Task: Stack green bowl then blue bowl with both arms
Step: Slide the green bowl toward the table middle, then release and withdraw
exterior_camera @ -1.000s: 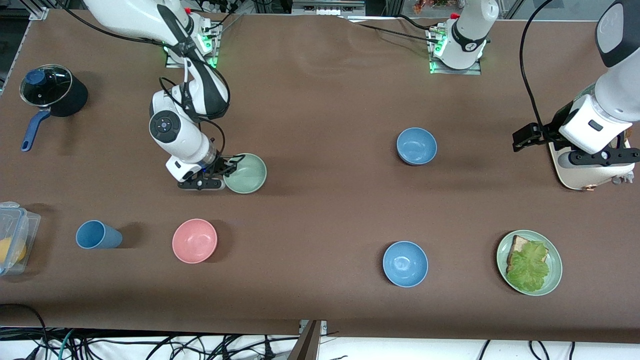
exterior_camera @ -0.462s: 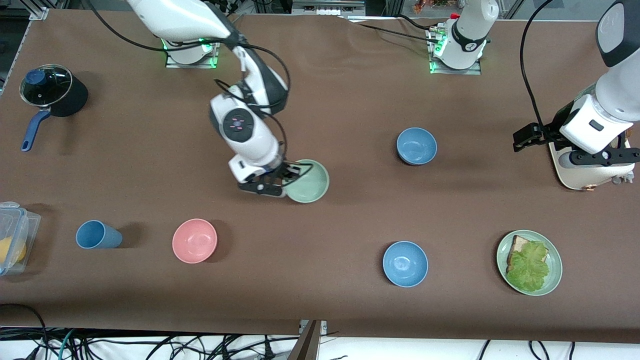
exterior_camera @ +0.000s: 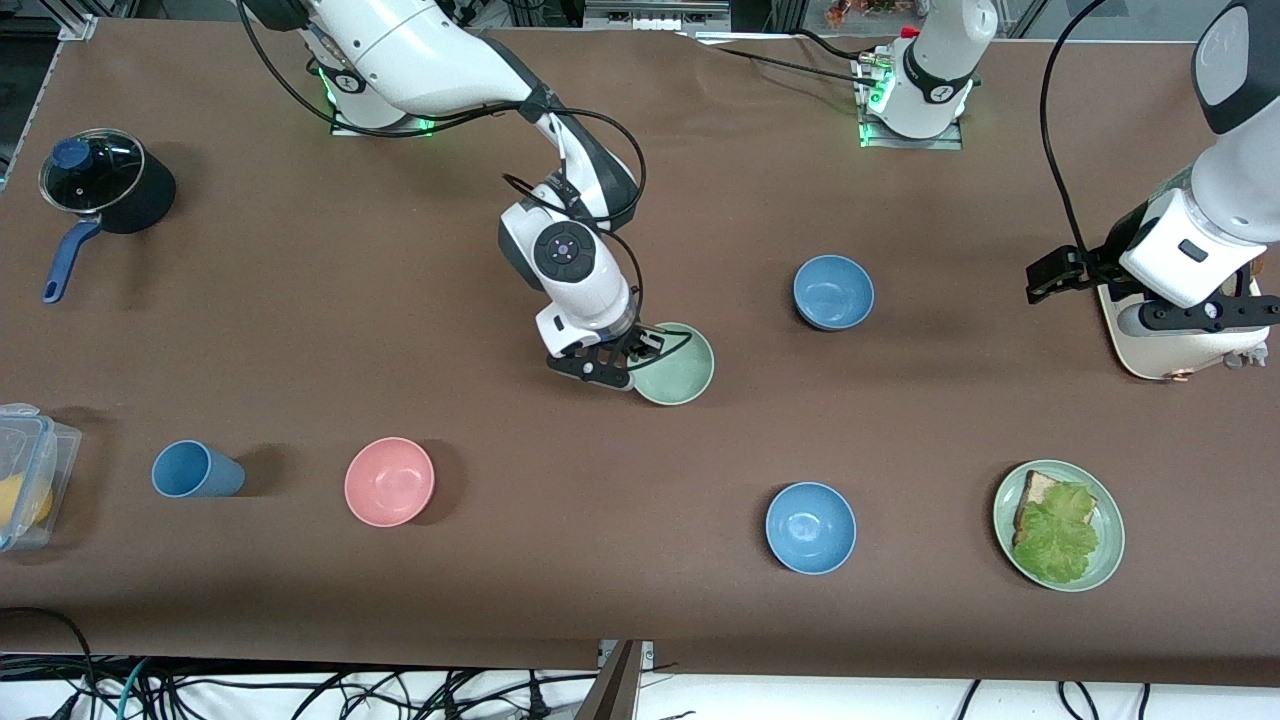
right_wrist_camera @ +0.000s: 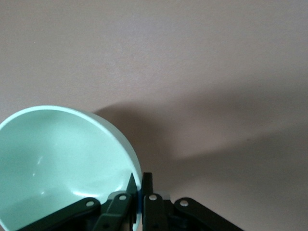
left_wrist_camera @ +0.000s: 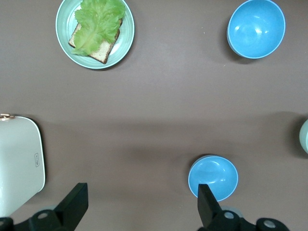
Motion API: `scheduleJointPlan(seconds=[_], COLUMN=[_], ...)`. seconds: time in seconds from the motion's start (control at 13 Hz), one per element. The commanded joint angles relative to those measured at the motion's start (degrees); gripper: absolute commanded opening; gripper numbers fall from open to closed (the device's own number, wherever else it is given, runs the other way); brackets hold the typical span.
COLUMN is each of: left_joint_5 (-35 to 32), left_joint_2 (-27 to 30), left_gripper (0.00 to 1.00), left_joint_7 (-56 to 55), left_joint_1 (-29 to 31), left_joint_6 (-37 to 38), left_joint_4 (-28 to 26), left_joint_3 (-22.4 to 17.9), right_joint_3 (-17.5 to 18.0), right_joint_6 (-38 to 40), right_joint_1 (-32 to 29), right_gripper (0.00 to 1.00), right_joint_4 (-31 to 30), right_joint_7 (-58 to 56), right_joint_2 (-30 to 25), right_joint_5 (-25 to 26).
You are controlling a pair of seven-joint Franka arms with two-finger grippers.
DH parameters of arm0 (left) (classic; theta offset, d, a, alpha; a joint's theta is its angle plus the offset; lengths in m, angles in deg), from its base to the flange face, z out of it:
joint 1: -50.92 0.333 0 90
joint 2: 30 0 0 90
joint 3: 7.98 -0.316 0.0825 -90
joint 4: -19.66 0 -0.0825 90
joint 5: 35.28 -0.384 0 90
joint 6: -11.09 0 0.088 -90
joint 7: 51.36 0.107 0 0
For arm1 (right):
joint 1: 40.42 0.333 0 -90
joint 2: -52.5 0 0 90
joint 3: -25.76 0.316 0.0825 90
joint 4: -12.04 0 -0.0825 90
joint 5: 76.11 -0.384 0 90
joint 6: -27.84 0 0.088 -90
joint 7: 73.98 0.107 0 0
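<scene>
My right gripper [exterior_camera: 640, 357] is shut on the rim of the pale green bowl [exterior_camera: 678, 366] and holds it over the middle of the table. The right wrist view shows its fingers [right_wrist_camera: 153, 185] pinching the green bowl's [right_wrist_camera: 57, 159] wall. The duller blue bowl [exterior_camera: 833, 291] sits on the table toward the left arm's end, apart from the green bowl. My left gripper [exterior_camera: 1043, 279] hangs open and empty beside a white appliance, waiting. In the left wrist view the left gripper [left_wrist_camera: 142, 207] has wide-spread jaws, with the blue bowl [left_wrist_camera: 213, 176] by one finger.
A brighter blue bowl [exterior_camera: 811, 527] and a green plate [exterior_camera: 1108, 560] with toast and lettuce lie nearer the front camera. A pink bowl [exterior_camera: 389, 481], a blue cup [exterior_camera: 196, 470], a clear container [exterior_camera: 30, 470] and a black pot [exterior_camera: 105, 182] are at the right arm's end. The white appliance [exterior_camera: 1165, 345] stands under the left arm.
My right arm has carried the green bowl from the right arm's end toward the table's middle, closer to the duller blue bowl. The left arm has not moved.
</scene>
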Motion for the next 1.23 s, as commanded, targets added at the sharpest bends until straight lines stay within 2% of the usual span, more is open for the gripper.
scheduleJointPlan(seconds=[0.0,0.08,0.15,0.38,0.46,0.54,0.69,0.85,1.0,1.15], left_joint_5=[-0.6,-0.6,-0.6,-0.6,-0.6,-0.5,-0.4,-0.4,-0.2,-0.2], left_joint_2=[-0.9,-0.9,-0.9,-0.9,-0.9,-1.0,-1.0,-1.0,-1.1,-1.3], left_gripper=[1.00,1.00,1.00,1.00,1.00,1.00,1.00,1.00,1.00,1.00], left_joint_7=[0.9,0.9,0.9,0.8,0.8,0.9,0.8,0.7,0.7,1.0], left_joint_1=[0.0,0.0,0.0,0.0,0.0,0.0,-0.1,-0.2,-0.2,-0.2], left_joint_6=[1.3,1.3,1.3,1.3,1.3,1.4,1.4,1.4,1.4,2.2], left_joint_4=[1.9,1.9,1.9,1.9,1.9,1.9,1.9,1.9,1.9,1.3], left_joint_3=[0.1,0.1,0.1,0.1,0.1,0.1,0.1,0.1,0.2,0.2], right_joint_3=[-0.6,-0.6,-0.6,-1.1,-2.8,-4.5,-5.1,-5.0,-5.3,-5.5], right_joint_6=[-1.5,-1.6,-2.0,-1.7,-0.2,3.1,10.7,17.7,23.7,31.0], right_joint_1=[1.1,1.1,1.1,0.7,0.6,0.4,-4.7,-10.0,-15.1,-21.7], right_gripper=[0.03,0.55,1.00,1.00,1.00,1.00,1.00,1.00,1.00,1.00], right_joint_4=[1.8,1.8,1.6,1.8,1.8,1.9,1.9,1.8,0.8,-0.3], right_joint_7=[2.6,2.7,2.7,2.0,1.3,0.4,-0.9,-10.0,-23.9,-36.4], right_joint_2=[1.9,2.0,2.0,1.2,-0.2,-2.6,-7.8,-12.4,-17.7,-23.1], right_joint_5=[1.5,1.5,1.6,1.9,2.3,1.6,1.2,0.9,-2.7,-3.8])
